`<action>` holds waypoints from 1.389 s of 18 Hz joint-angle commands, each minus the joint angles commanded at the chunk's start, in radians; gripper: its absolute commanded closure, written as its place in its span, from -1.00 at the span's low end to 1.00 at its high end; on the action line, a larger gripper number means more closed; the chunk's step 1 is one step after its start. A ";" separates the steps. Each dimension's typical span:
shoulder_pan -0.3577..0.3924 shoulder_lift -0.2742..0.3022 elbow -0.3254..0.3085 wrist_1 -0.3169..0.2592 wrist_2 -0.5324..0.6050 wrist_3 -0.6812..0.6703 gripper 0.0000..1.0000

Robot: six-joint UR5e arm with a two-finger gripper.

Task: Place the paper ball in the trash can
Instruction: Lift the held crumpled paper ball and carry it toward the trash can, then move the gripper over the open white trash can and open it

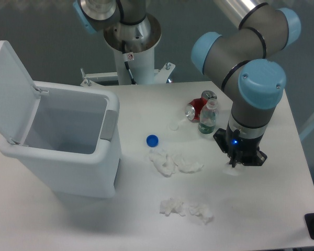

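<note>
The trash can (107,157) is a large white rectangular bin at the left of the table, with its hinged lid (10,89) swung up and open. The paper ball (230,169) is a small white crumpled wad at the right of the table. Only a bit of it shows under the gripper tip. My gripper (234,163) points straight down onto it, far right of the bin. The wrist hides the fingers, so I cannot tell whether they are open around the ball or closed on it.
Two flat white tissue clumps lie mid-table (172,163) and nearer the front (186,208). A blue cap (152,140) and a small white cap (173,126) lie between bin and gripper. A plastic bottle (208,117) and a red can (194,110) stand just behind the gripper.
</note>
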 joint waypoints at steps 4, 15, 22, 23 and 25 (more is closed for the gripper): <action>-0.002 0.003 0.006 0.003 -0.002 -0.002 1.00; -0.032 0.210 -0.097 0.003 -0.141 -0.090 1.00; -0.130 0.305 -0.110 0.003 -0.274 -0.234 1.00; -0.153 0.310 -0.112 0.006 -0.287 -0.253 1.00; -0.208 0.313 -0.114 0.026 -0.311 -0.293 1.00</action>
